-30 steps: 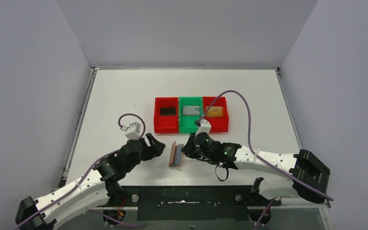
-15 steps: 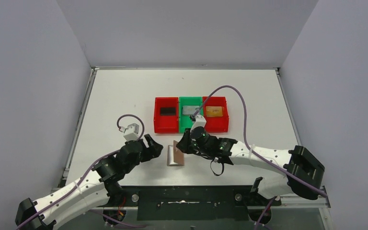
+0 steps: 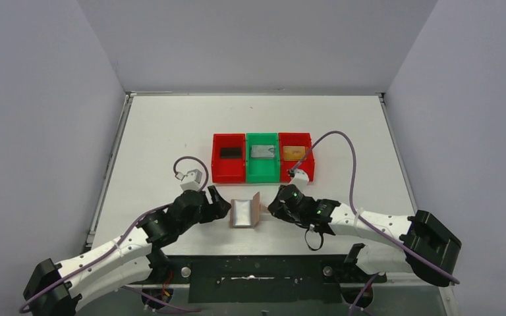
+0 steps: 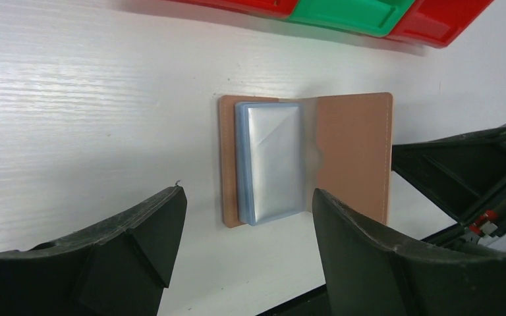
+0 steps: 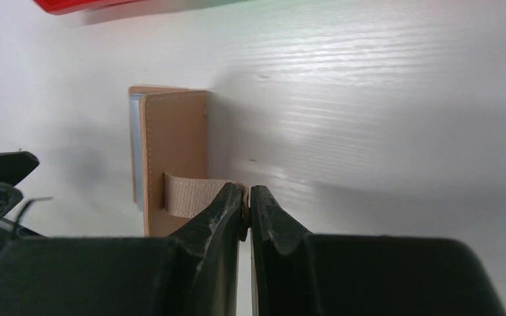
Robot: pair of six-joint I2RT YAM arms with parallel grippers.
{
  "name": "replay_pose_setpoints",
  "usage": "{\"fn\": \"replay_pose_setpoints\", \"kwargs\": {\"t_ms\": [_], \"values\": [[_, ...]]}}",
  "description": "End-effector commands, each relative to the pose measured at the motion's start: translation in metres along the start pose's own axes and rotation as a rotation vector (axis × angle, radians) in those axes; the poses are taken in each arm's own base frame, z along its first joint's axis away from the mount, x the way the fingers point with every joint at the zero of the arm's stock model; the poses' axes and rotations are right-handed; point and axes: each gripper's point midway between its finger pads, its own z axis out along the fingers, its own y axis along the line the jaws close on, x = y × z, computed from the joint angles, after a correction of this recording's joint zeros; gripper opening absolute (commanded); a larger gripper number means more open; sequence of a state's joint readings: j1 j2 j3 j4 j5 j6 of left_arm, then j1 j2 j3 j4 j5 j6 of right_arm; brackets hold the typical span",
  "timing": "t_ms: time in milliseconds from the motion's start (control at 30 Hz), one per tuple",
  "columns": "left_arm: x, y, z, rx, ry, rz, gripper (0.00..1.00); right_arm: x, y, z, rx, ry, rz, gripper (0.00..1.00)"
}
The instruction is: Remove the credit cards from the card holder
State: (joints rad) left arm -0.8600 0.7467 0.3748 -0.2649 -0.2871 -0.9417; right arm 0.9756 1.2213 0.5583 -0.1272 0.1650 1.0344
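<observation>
Wallet (image 3: 242, 214) has just opened. A second ago it was standing shut on edge; now it's lying near the table's front edge, between the arms. Its left half is resting flat, pockets (image 4: 270, 164) up. Right gripper (image 5: 247, 197) is pinching the strap (image 5: 191, 195), jaws nearly closed, keeping the flap tilted up. Left gripper (image 4: 247, 194) is hovering wide open beside it, holding nothing. Three cards (image 3: 262, 152) are sitting in the bins (image 3: 229, 174) behind. Pockets are looking silvery, possibly another card; can't tell. White table (image 3: 165, 131), plain grey walls (image 3: 250, 39).
</observation>
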Motion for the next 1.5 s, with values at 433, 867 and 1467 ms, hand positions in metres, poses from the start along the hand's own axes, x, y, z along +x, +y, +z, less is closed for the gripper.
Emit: {"fn": "replay_pose_setpoints", "kwargs": {"t_ms": [433, 867, 1467], "values": [[0.010, -0.074, 0.027, 0.227, 0.133, 0.076, 0.65, 0.015, -0.052, 0.010, 0.122, -0.010, 0.029, 0.06], [0.026, -0.071, 0.042, 0.213, 0.188, 0.063, 0.59, 0.021, -0.060, 0.016, 0.154, 0.000, 0.026, 0.06], [0.044, -0.056, 0.050, 0.172, 0.234, 0.024, 0.53, 0.019, -0.059, 0.016, 0.156, -0.011, 0.045, 0.07]]}}
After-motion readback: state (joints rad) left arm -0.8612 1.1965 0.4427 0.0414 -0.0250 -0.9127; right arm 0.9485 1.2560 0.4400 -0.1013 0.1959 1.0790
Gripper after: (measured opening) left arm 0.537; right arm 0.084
